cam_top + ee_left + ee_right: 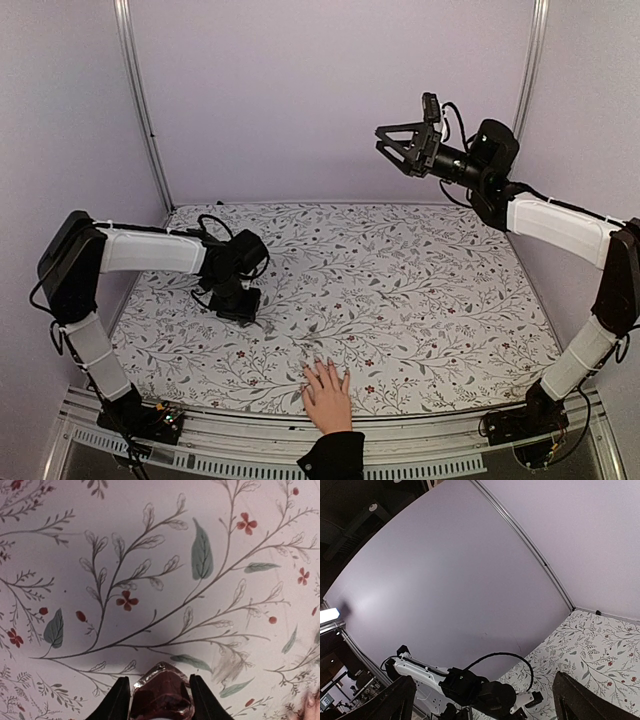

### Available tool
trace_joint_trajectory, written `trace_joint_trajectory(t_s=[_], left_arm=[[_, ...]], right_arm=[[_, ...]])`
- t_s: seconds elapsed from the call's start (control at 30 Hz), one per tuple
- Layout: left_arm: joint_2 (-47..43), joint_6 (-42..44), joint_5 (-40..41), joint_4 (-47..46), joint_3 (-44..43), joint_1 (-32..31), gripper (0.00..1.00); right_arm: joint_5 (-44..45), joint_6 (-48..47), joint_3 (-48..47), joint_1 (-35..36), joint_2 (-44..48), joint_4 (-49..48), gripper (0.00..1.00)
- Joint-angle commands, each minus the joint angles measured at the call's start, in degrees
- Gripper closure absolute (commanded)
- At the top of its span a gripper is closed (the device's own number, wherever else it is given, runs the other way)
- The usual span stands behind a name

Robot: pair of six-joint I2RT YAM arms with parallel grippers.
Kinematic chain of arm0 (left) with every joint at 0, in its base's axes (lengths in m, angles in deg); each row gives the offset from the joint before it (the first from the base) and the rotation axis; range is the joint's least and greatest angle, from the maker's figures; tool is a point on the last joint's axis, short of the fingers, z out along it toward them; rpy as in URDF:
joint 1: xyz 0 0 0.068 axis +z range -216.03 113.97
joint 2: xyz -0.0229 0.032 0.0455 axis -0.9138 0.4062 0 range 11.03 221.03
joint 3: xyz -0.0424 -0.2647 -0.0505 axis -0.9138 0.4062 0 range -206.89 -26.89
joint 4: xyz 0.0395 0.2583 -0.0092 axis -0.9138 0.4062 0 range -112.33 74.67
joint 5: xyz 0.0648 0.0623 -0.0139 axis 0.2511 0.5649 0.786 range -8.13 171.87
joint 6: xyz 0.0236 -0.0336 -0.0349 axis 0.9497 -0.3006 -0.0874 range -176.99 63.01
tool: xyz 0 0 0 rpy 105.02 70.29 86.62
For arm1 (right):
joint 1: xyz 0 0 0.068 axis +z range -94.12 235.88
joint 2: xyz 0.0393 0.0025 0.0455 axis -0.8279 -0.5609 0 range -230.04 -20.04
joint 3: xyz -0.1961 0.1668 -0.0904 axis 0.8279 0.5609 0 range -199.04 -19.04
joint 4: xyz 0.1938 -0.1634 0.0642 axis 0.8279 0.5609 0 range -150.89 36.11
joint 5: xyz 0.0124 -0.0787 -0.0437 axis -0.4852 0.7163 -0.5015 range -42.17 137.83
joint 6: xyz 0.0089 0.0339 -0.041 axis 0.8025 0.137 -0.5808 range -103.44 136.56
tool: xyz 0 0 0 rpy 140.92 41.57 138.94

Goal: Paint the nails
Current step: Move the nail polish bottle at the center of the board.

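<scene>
Left gripper (240, 305): grips a small glass bottle (161, 700) between narrowly set jaws, low over the floral cloth (400, 270). Bottle: contains dark red liquid. Right gripper (385, 140): stands wide, holds nothing, raised at far right. Nails (322, 364): tip a hand (327, 398) lying flat at the cloth's near edge, well apart from both grippers.

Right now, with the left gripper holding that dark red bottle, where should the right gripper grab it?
Probably its free upper end, coming from the right. The left gripper pinches the bottle by its faceted glass body on two opposite sides, so those faces are taken. The right gripper stands open, raised at far right. The bottle's top is hidden in every view.
</scene>
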Motion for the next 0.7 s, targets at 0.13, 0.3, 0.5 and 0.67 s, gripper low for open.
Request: trace_joint_trajectory(t_s=[0.13, 0.3, 0.5, 0.67], left_arm=[[8.8, 6.1, -2.3, 0.0, -12.0, -3.7, 0.76], [15.1, 8.2, -2.5, 1.7, -20.2, -6.7, 0.76], [22.1, 10.2, -3.3, 4.1, -30.7, -10.9, 0.78], [27.3, 12.0, -3.8, 7.7, -39.7, -14.9, 0.80]], right_arm=[[0.0, -0.8, 2.9, -2.2, 3.9, -0.5, 0.01], [0.1, -1.2, 3.4, -3.1, 5.3, 0.3, 0.01], [0.9, -2.5, 5.0, -3.9, 7.4, 1.7, 0.01], [0.9, -2.9, 5.7, -4.5, 8.6, 2.0, 0.01]])
